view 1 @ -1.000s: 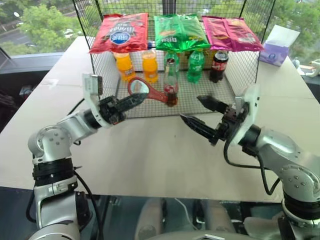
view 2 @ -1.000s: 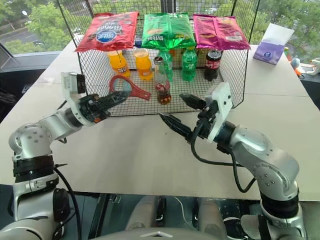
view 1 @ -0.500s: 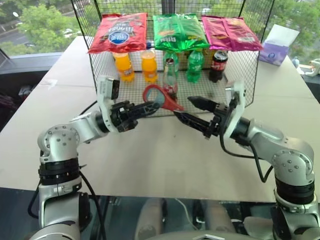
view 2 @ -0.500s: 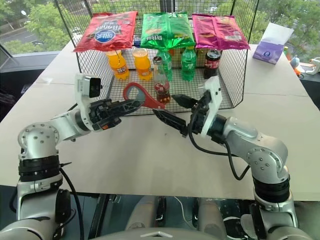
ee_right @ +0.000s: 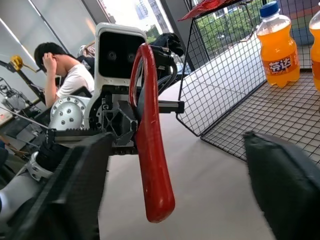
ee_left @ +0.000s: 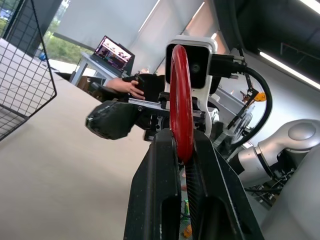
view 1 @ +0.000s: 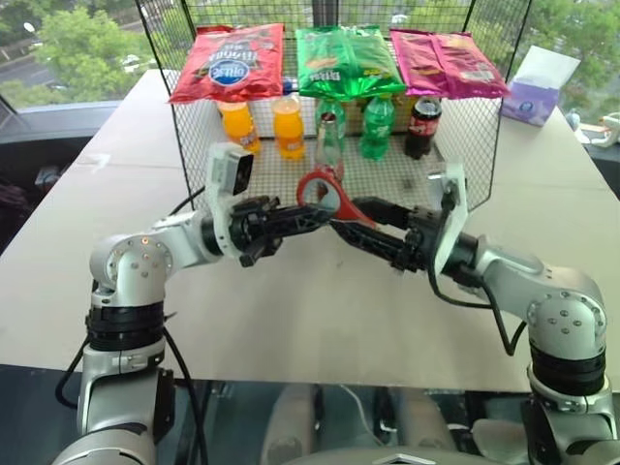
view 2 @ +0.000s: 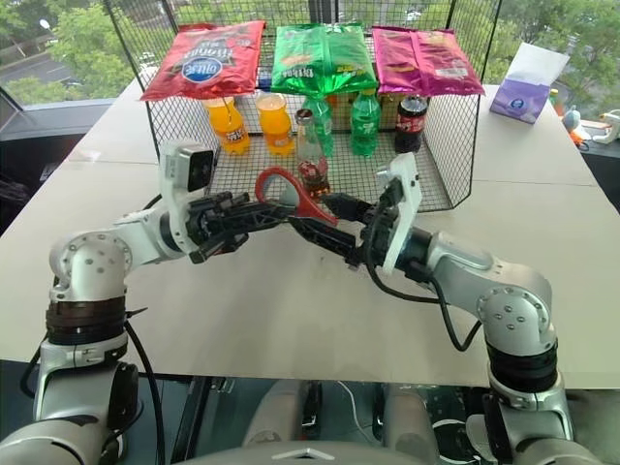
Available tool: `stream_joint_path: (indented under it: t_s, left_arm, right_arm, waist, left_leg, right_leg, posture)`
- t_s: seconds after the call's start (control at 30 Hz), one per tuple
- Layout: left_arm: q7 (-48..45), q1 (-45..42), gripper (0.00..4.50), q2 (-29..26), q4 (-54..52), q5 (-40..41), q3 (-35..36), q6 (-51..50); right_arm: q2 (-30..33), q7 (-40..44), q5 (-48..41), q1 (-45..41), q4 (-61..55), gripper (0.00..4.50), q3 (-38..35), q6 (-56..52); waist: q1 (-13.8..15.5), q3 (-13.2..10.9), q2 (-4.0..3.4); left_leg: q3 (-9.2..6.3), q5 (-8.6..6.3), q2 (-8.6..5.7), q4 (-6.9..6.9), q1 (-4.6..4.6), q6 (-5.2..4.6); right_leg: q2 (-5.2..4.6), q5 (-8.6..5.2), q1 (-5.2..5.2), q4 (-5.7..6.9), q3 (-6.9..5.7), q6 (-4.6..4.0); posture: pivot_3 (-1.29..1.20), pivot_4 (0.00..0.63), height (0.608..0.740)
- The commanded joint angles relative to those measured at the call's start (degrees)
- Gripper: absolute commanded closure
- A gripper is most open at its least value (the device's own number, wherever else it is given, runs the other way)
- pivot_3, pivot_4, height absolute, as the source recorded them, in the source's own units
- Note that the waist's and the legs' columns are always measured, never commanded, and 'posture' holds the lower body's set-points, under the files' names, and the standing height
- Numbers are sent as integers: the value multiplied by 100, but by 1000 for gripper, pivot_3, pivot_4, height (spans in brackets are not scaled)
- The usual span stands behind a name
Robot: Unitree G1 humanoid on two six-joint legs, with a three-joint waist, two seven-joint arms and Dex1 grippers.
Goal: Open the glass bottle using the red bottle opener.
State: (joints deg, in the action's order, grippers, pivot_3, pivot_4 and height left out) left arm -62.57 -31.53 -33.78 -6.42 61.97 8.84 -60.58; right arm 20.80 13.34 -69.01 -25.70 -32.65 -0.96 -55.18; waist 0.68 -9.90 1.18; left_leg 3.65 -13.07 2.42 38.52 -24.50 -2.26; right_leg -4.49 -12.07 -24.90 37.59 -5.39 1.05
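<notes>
Here the left tool [view 1: 308, 215] is clenched on the red bottle opener [view 1: 327, 196], holding it above the counter [view 1: 291, 310], ring upward. The right tool [view 1: 351, 221] has its fingers spread on either side of the opener's handle, not gripping it. The glass bottle [view 1: 330, 145] stands inside the wire rack [view 1: 455, 145] behind them.

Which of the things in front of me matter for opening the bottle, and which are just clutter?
For the job:
- red bottle opener, held in the left gripper
- right gripper, its fingers apart either side of the opener's handle
- glass bottle, standing in the wire rack

Just lying about:
- orange soda bottles
- green bottles
- cola bottle
- snack bags
- tissue box
</notes>
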Motion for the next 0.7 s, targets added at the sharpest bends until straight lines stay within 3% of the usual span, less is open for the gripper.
stream_joint_path:
  t_s: [0.03, 0.33, 0.7]
  left_arm:
    - [-210, 10, 4500, -126, -285, -63, -10, 228]
    - [-499, 101, 4500, -300, -430, -176, -120, 370]
    - [-965, 113, 4500, -510, -506, -475, -456, 606]
  right_arm:
    - [243, 21, -331, 24, -235, 1909, -142, -58]
    - [930, 264, -838, 114, -254, 1909, -125, -218]
    - [1301, 528, -1258, -130, -110, 1909, 66, -414]
  waist:
    - [1, 0, 0]
    - [4, -1, 1]
    - [8, -3, 1]
  left_leg:
    - [0, 0, 1, 0, -1, 0]
    - [-3, 0, 0, -1, -10, -1]
    - [-4, -1, 0, -4, -14, -1]
  right_leg:
    - [0, 0, 0, 0, 0, 0]
    - [0, -1, -4, -9, -3, -1]
    - [0, -2, -6, -17, -4, -4]
  posture:
    - [0, 150, 740]
    - [0, 150, 740]
    - [0, 150, 740]
